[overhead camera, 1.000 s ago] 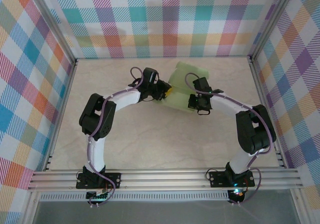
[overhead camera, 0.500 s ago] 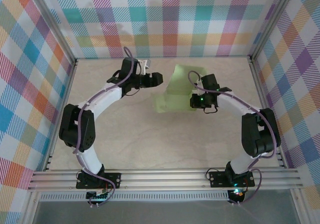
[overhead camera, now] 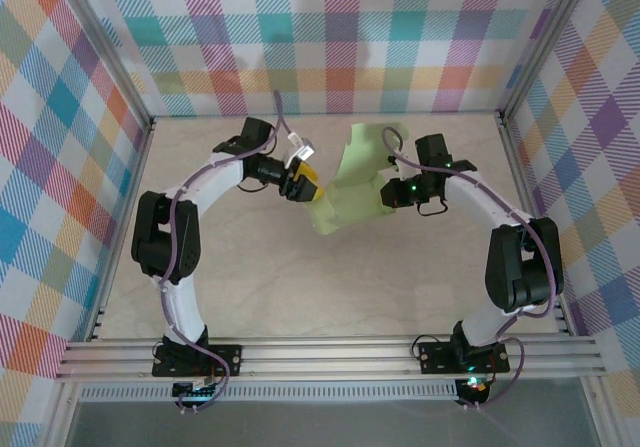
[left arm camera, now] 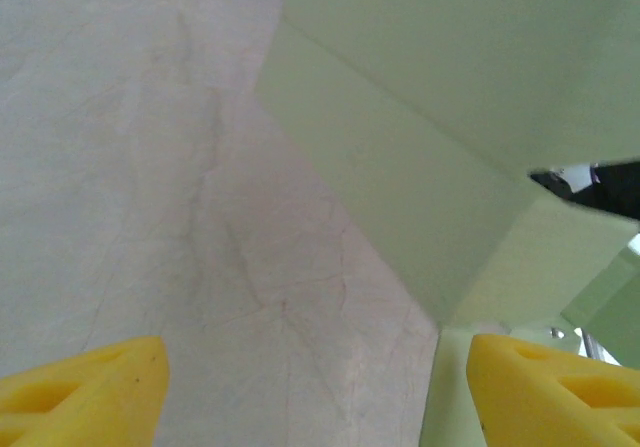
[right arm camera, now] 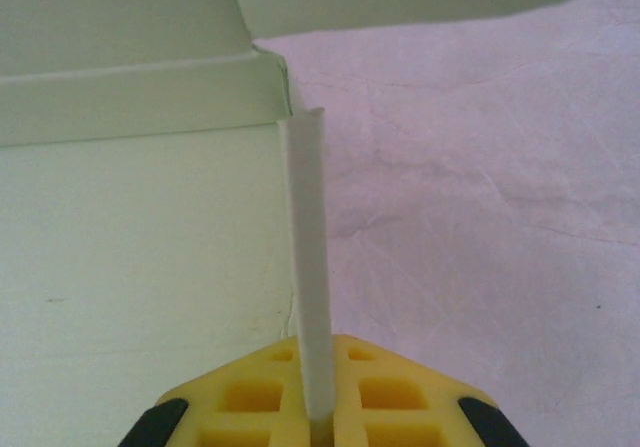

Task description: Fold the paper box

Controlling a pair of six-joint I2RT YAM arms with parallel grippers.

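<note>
The left gripper [overhead camera: 304, 181] stood released, its yellow fingertips [left arm camera: 90, 392] wide apart in the left wrist view with bare table [left arm camera: 150, 167] between them and nothing held. From it the paper box [overhead camera: 350, 192] lay straight ahead and toward the robot's right. The card's near-left edge sat just beside the tips in the top view, and pale green card ran under or past the right-hand tip in the wrist view; I could not tell whether it touched. The sheet's long axis ran from its near-left corner up toward the far right, so the open jaws faced a long free side. The right gripper [overhead camera: 392, 193] was the nearer arm, being already on the card. It was clenched on a thin upright flap [right arm camera: 305, 257], seen edge-on in the right wrist view rising out of the closed fingers, with the flat panel to its left. In the top view that arm covered the sheet's right part, and the far flap looked lifted or curled. The creases and the number of flaps could not be made out. A dark shape at the right edge of the left wrist view was cut off.
</note>
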